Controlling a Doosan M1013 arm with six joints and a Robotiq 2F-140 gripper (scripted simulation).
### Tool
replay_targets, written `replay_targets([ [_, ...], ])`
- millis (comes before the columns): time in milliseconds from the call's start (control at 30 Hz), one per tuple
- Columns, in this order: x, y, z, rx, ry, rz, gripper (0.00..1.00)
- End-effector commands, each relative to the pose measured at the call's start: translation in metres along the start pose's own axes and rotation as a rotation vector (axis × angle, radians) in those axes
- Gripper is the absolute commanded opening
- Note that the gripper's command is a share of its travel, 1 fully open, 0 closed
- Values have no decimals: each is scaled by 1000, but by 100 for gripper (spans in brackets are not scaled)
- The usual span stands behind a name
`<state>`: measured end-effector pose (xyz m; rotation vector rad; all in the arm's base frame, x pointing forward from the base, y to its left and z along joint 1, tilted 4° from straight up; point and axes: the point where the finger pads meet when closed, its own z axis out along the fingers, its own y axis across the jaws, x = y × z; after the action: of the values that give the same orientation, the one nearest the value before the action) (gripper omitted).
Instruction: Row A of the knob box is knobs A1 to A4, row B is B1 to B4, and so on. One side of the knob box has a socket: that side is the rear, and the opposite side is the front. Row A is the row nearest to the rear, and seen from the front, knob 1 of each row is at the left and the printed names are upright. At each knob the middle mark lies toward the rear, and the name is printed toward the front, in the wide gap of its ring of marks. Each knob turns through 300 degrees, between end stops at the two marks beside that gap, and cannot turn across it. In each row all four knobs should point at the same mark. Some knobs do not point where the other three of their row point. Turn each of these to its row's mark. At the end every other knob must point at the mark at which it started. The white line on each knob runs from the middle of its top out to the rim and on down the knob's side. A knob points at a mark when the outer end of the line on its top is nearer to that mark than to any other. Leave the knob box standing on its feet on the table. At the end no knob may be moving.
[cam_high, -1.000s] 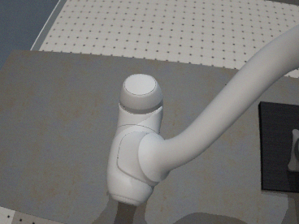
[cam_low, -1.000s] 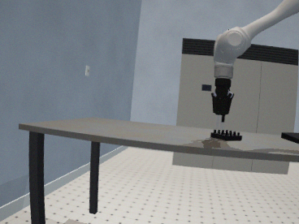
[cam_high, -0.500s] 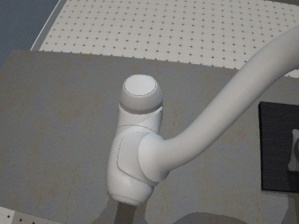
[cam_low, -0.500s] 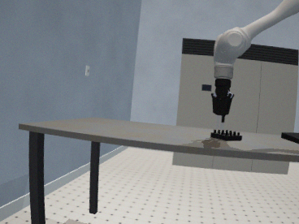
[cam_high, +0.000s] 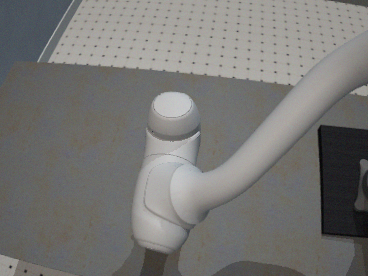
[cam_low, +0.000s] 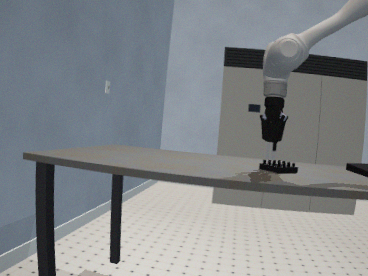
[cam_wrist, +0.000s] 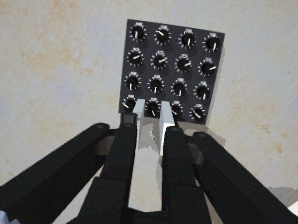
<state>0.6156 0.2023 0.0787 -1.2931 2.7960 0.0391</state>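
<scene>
Mottled beige-grey table top (cam_wrist: 60, 75) beneath everything, matte and faintly stained. Nearest in the wrist view, black gripper (cam_wrist: 151, 107), blocky links tapering to two pale flat fingertips, drawn close together with only a narrow gap, nothing clamped between them. Just beyond the tips, square dark knob box (cam_wrist: 216, 75) lying flat on the table, slightly skewed, sixteen small round black knobs in four rows of four, each with a white line and a ring of fine marks; fingertips overlapping the nearest row, near its second knob (cam_wrist: 152, 106). From the side, gripper (cam_low: 274, 145) hanging upright above the low, flat box (cam_low: 278, 167), apart from it, not touching. Smooth, rounded white arm (cam_low: 280, 55) curving up and off to the right. Slim table slab on dark square legs (cam_low: 45, 215). Farther back, pale cabinet (cam_low: 340, 115) with a dark top band, dotted tile floor (cam_low: 200, 235), plain blue-grey walls (cam_low: 75, 75).
</scene>
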Motion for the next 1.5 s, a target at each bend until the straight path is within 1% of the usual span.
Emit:
replay_targets([
  [0,0,0,0,0,0,0,12],
  [600,0,0,0,0,0,0,12],
  [1033,0,0,9,0,0,0,12],
  [1467,0,0,14,0,0,0,12],
])
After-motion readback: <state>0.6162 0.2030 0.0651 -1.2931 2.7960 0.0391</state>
